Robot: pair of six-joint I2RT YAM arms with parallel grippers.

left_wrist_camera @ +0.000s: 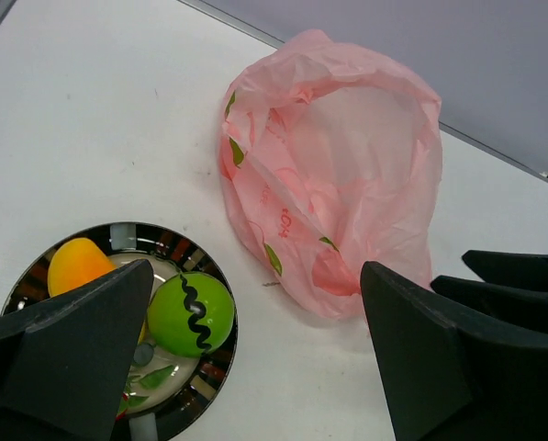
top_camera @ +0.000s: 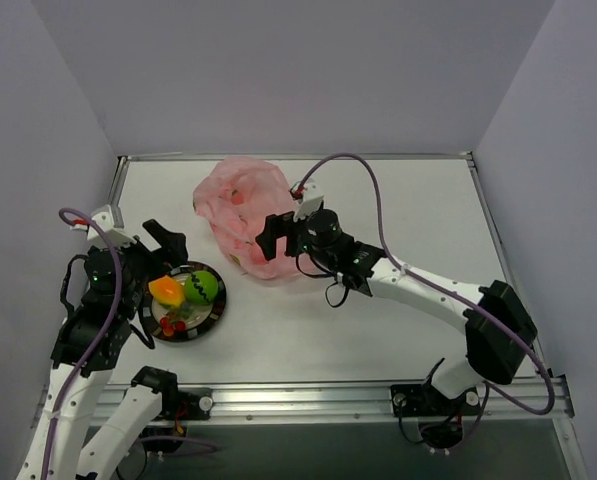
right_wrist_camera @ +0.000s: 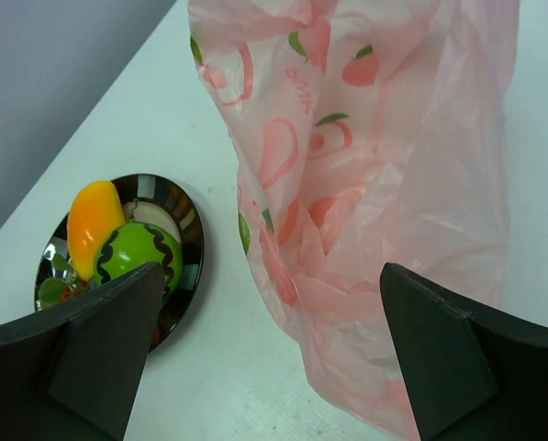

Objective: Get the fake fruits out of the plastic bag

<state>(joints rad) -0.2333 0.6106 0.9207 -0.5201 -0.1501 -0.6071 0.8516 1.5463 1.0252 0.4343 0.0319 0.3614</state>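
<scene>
A bare white table [top_camera: 398, 200] with a metal rail [top_camera: 308, 395] at its near edge, boxed in by plain pale walls [top_camera: 278, 70], held the scene. The bag [top_camera: 240, 205] lay crumpled toward the far middle of the table. Its long axis slanted from far-left to near-right, and where its mouth pointed was hard to tell. It was thin, translucent pink film, wrinkled and puffed, printed with peaches and green leaves.

The fruits sat outside it on a round, dark-rimmed glossy plate [top_camera: 203, 332] at the near left, close beside the bag. They were an orange-yellow fruit [top_camera: 164, 290], touching a round lime-green fruit [top_camera: 201, 287] marked with a dark zigzag, and tiny red pieces [top_camera: 175, 325] just beside them. All were smooth, shiny plastic.

The left gripper [left_wrist_camera: 255, 271] hung above the plate, its black wedge-shaped fingers spread wide and holding nothing. The right gripper [right_wrist_camera: 272, 271] hovered at the bag's near-right edge — fingers likewise wide apart, gripping nothing.
</scene>
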